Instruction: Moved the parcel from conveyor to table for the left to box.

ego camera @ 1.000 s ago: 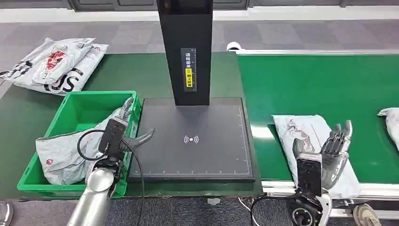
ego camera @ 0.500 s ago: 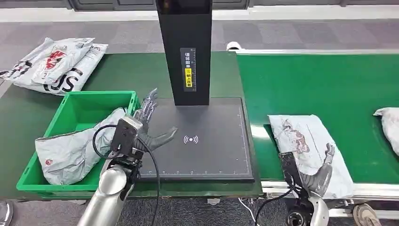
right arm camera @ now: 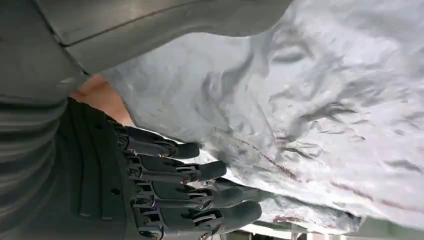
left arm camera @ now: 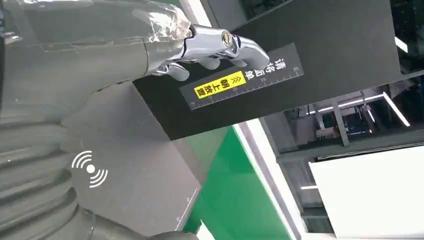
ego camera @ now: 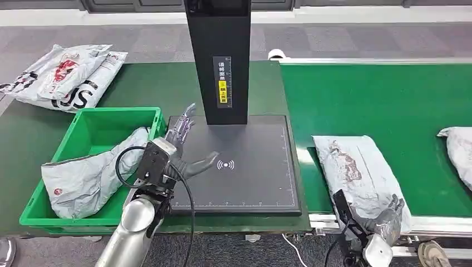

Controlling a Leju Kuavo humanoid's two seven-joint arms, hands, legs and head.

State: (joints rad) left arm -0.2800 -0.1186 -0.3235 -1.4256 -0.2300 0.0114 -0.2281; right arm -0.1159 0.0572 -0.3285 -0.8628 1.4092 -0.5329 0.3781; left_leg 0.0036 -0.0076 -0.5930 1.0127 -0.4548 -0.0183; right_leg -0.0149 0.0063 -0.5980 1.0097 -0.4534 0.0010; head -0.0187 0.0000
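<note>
A grey parcel with a reddish print lies flat on the green conveyor belt, close to its near edge. My right hand sits low at the parcel's near end, over the belt's near rim. In the right wrist view the right hand has its dark fingers stretched out and apart against the crumpled parcel, gripping nothing. My left hand hovers open over the left part of the black scanning pad. Its fingertips are spread toward the black post.
A green bin at the left holds a grey parcel. Several more parcels lie on the table's far left. A black scanner post rises behind the pad. Another parcel enters at the belt's right edge.
My left hand moved from over the bin to above the pad. My right hand dropped lower, toward the conveyor's near rim. The parcels drifted left on the belt.
</note>
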